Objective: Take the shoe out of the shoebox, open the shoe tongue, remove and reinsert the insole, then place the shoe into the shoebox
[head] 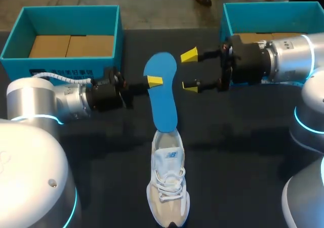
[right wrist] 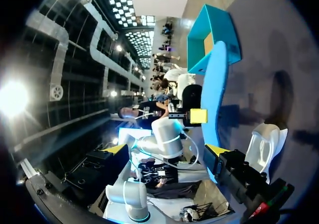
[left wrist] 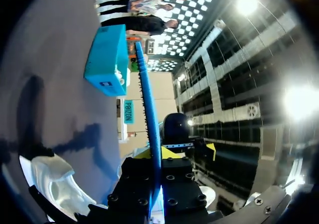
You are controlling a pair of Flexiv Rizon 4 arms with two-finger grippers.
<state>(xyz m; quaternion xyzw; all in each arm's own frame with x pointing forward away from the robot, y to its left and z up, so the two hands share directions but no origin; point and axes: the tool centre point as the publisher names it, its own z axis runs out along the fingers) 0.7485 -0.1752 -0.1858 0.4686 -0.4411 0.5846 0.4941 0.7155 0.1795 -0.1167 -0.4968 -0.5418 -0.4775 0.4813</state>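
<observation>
A blue insole (head: 163,93) hangs above the dark table, its lower end at the heel opening of a white and beige sneaker (head: 168,187). My left gripper (head: 154,80) is shut on the insole's edge. In the left wrist view the insole (left wrist: 148,114) runs edge-on between the fingers of that gripper (left wrist: 155,157), with the sneaker (left wrist: 55,184) below. My right gripper (head: 190,71) stands open just right of the insole's toe end, holding nothing. In the right wrist view the insole (right wrist: 217,89) rises ahead of one finger of the right gripper (right wrist: 167,152), beside the sneaker (right wrist: 264,147).
An open teal shoebox (head: 11,49) stands at the back left and another teal shoebox (head: 225,16) at the back right, behind my right arm. The sneaker lies near the table's front edge, toe towards the front.
</observation>
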